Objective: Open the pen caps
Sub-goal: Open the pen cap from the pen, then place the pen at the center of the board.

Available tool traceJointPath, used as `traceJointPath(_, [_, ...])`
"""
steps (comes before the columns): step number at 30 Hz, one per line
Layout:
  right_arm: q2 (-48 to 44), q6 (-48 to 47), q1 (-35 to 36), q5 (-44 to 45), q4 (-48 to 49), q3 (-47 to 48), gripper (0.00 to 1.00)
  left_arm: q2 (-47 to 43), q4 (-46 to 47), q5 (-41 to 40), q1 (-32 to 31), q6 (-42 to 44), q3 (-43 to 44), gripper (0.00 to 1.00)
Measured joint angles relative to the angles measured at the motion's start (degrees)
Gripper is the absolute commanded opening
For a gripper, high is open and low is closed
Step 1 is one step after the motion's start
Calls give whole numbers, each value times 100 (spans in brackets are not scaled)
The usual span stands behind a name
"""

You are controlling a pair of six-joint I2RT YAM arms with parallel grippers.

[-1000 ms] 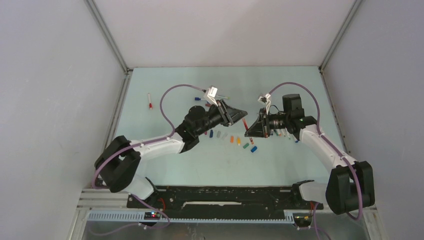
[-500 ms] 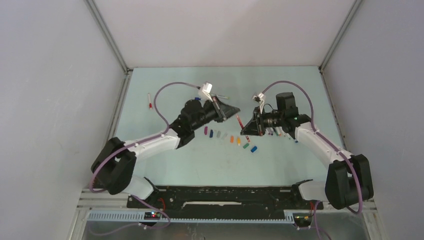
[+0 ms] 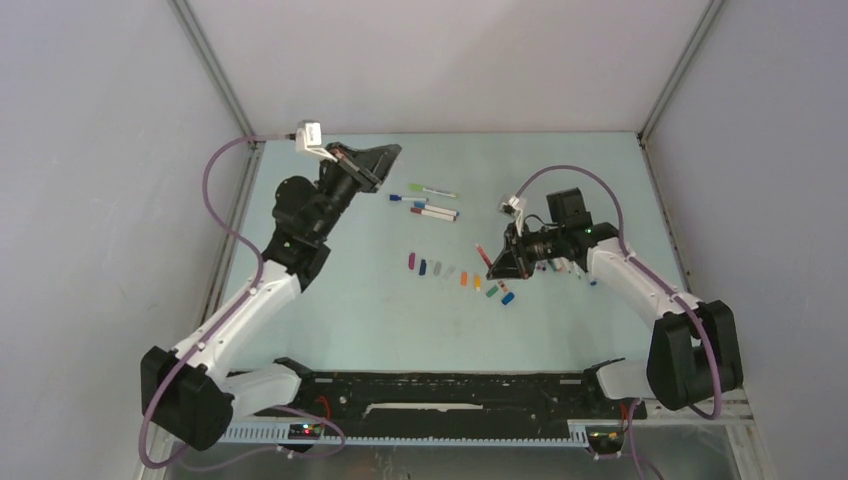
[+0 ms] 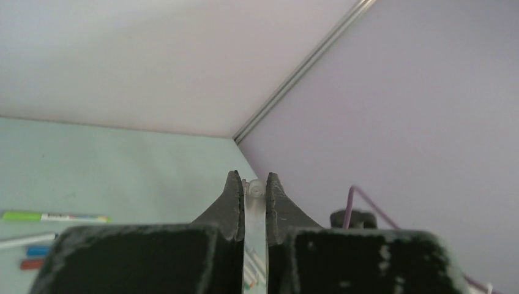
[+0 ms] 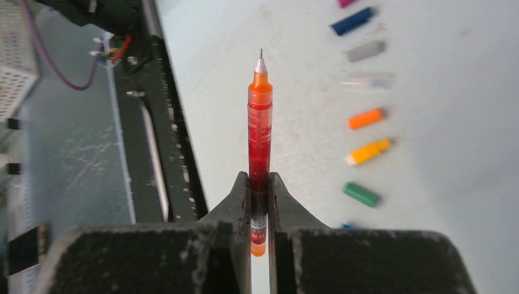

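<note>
My left gripper (image 3: pixel 393 151) is raised over the table's back left and is shut on a small clear pen cap (image 4: pixel 255 190) pinched at its fingertips. My right gripper (image 3: pixel 490 264) is shut on the barrel of a red pen (image 5: pixel 259 122), whose bare fine tip points away from the wrist. That pen hangs just above a row of loose pen caps (image 3: pixel 463 279) of several colours in mid-table. In the right wrist view, blue (image 5: pixel 352 20), grey (image 5: pixel 365 51), orange (image 5: pixel 366 118) and green (image 5: pixel 361 194) caps lie to the pen's right.
Four pens (image 3: pixel 432 190) lie at the back centre of the table, also showing as pens (image 4: pixel 55 217) at the left of the left wrist view. More pens (image 3: pixel 560 267) lie under the right forearm. The black base rail (image 3: pixel 450 392) runs along the near edge. Walls enclose three sides.
The left jaws closed, and the left arm then swung up and back to the left, away from the right gripper. The right gripper, still holding the red pen, moved slightly down.
</note>
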Motion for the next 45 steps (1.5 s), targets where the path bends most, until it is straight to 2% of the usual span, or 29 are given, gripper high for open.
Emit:
traceJointPath(5, [-52, -866, -649, 498, -758, 417, 0, -402, -175, 431, 4, 76, -791, 0])
traceJointPath(11, [-179, -1270, -1762, 1244, -1130, 492, 0, -629, -699, 866, -105, 195, -1620, 0])
traceJointPath(17, [-127, -1255, -2691, 2063, -1169, 490, 1, -579, -997, 837, -1021, 339, -1886, 0])
traceJointPath(21, [109, -1180, -3143, 2597, -1137, 492, 1, -208, -964, 734, -1655, 345, -1926, 0])
traceJointPath(28, [704, -1049, -3578, 3368, -1082, 503, 4, 765, -1003, 555, -2411, 409, -1840, 0])
traceJointPath(33, [999, -977, -3777, 3698, -1047, 566, 7, 1401, -1165, 505, -2861, 544, -1366, 0])
traceJointPath(45, [1816, -916, -3829, 3860, -1040, 935, 17, 2155, -1434, 442, -3250, 763, -638, 0])
